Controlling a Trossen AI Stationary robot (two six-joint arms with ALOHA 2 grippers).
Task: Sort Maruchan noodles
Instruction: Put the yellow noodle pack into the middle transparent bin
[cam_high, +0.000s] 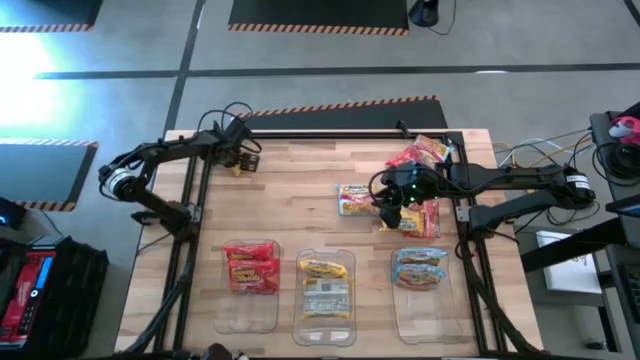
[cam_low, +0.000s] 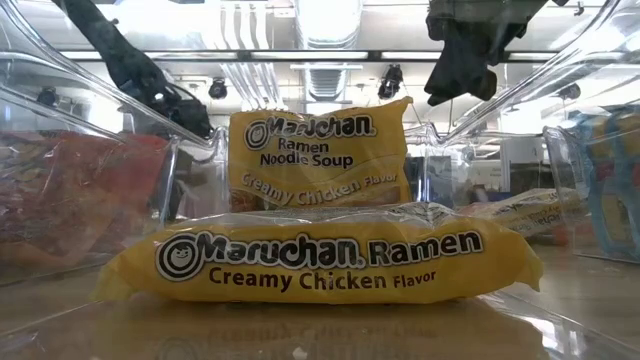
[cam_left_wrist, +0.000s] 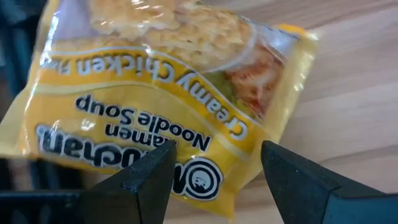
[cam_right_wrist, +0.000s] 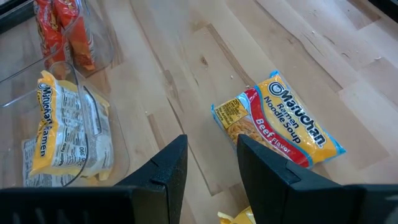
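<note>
Noodle packets (cam_high: 324, 285) in three bins (cam_high: 250, 310)

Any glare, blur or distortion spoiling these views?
High view: bright glare on the floor at left. Low view: the clear bin walls warp and blur the red packets. Left wrist view: the yellow packet is close and soft, with sheen.

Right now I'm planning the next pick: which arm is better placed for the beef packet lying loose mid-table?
Right. Its pincer hovers just beside the beef packet; the left pincer sits at the far corner.

Overhead cam looks straight down on the table (cam_high: 300, 200); low cam sits seemingly inside the middle bin (cam_low: 590, 300); wrist cams hover close.
</note>
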